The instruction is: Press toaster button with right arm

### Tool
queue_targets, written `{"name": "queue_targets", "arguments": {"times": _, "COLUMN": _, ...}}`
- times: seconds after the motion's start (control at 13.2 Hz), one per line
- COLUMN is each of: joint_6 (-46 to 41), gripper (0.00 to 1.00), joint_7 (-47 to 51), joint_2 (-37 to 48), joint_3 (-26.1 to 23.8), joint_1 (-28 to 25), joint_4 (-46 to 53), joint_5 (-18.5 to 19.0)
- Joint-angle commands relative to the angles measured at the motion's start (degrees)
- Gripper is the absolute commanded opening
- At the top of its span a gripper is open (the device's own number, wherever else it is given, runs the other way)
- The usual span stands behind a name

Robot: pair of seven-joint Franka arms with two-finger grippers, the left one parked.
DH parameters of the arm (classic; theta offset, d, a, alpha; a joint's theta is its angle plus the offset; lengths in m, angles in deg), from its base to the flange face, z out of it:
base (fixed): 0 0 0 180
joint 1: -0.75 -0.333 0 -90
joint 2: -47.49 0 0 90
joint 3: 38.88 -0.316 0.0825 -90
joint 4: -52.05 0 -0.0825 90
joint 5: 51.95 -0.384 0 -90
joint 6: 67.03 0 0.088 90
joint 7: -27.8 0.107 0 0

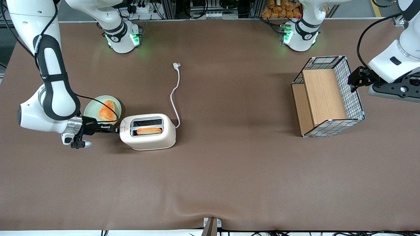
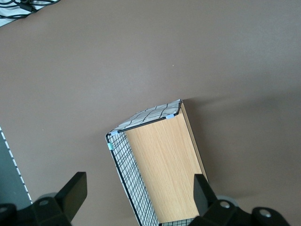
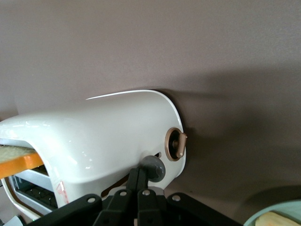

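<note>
The end effector (image 1: 113, 129) of the right arm (image 1: 54, 85) is shown level with the narrow end of the toaster (image 1: 149, 131), at the toaster's end toward the working arm's end of the worktop (image 1: 229, 183). In the right wrist view the fingers (image 3: 137, 181) are seen closed together with no gap between them and nothing gripped; their tips are set against the toaster button (image 3: 153, 168), a small grey knob projecting from the narrow end face. A round brown-rimmed dial (image 3: 177, 144) is found on the same end face, just beside the button at about 1 o'clock from it in that view. The toaster is seen standing upright on the worktop, a small red mark (image 1: 125, 129) lying on its top near the end effector. Two slots are visible; a slice of bread (image 1: 149, 130) is seated in the slot nearer the front camera. A white cord (image 1: 175, 95) is led from the toaster toward 12 o'clock in the front view and ends in a plug (image 1: 177, 66). A pale green plate (image 1: 92, 108) carrying an orange-crusted piece of food (image 1: 107, 111) is placed at about 10 o'clock from the toaster, near it and partly hidden by the arm. A wire basket (image 1: 328, 96) with wooden panels lies well apart, toward the parked arm's end of the worktop.
</note>
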Motion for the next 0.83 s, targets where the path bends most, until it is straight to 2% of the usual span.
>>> {"name": "queue_targets", "arguments": {"times": 0.0, "joint_6": 1.0, "gripper": 0.00, "joint_7": -4.6, "joint_2": -2.6, "joint_3": -0.6, "joint_1": 0.9, "joint_4": 0.1, "joint_5": -4.5}}
{"name": "queue_targets", "arguments": {"times": 0.15, "joint_6": 1.1, "gripper": 0.00, "joint_7": -4.9, "joint_2": -3.4, "joint_3": -0.6, "joint_1": 1.1, "joint_4": 0.2, "joint_5": -4.7}}
{"name": "queue_targets", "arguments": {"times": 0.45, "joint_6": 1.1, "gripper": 0.00, "joint_7": -6.7, "joint_2": -4.7, "joint_3": -0.6, "joint_1": 1.1, "joint_4": 0.3, "joint_5": -7.7}}
{"name": "queue_targets", "arguments": {"times": 0.75, "joint_6": 1.1, "gripper": 0.00, "joint_7": -7.9, "joint_2": -5.7, "joint_3": -0.6, "joint_1": 1.1, "joint_4": 0.3, "joint_5": -8.2}}
